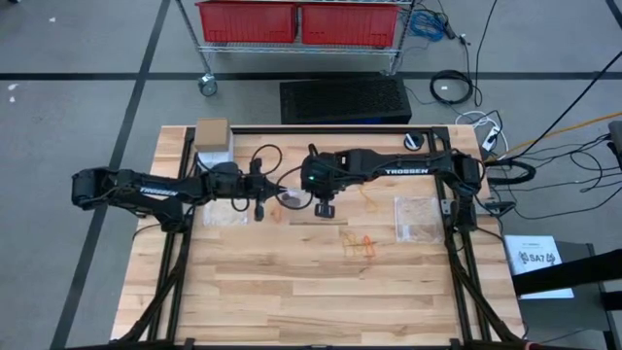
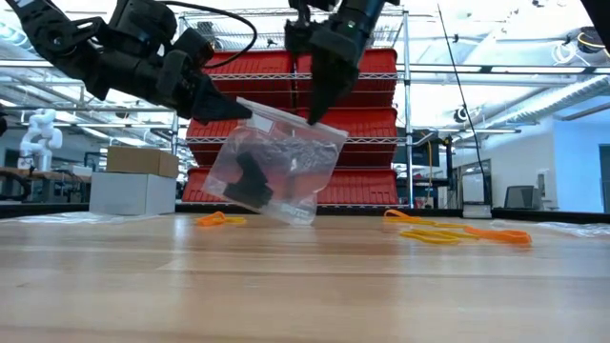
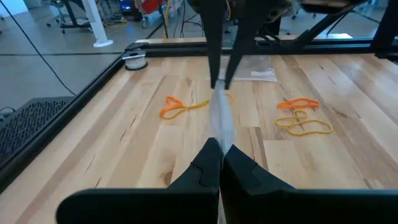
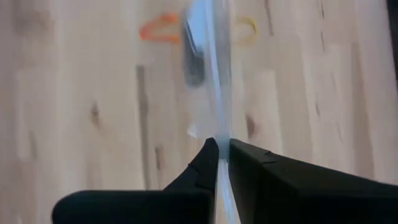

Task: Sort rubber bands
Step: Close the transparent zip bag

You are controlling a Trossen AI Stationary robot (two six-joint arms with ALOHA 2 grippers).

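The rubber bands lie in three lots around the clear bag [image 2: 276,171] that both arms hold up over the middle of the table [image 1: 292,301]: a dark clump [image 2: 250,181] sits inside the bag near its lower corner, a small orange and yellow knot [image 2: 221,219] rests on the wood just beside the bag on the left arm's side, and a looser orange and yellow scatter [image 2: 457,232] lies farther off on the right arm's side. The bag hangs tilted, its lower corner close to the wood. The left gripper [image 2: 233,110] has its jaws pressed together on one upper corner of the bag, and the right gripper [image 2: 315,114] comes down from above with its jaws likewise pinched on the bag's top edge a little along. A second clear bag [image 1: 416,216] lies flat well beyond the scatter. The step in hand looks like handling the black bands' bag, probably parting or closing its mouth. Next, I judge, the two grips must pull evenly so the thin plastic neither slips nor spills the clump.
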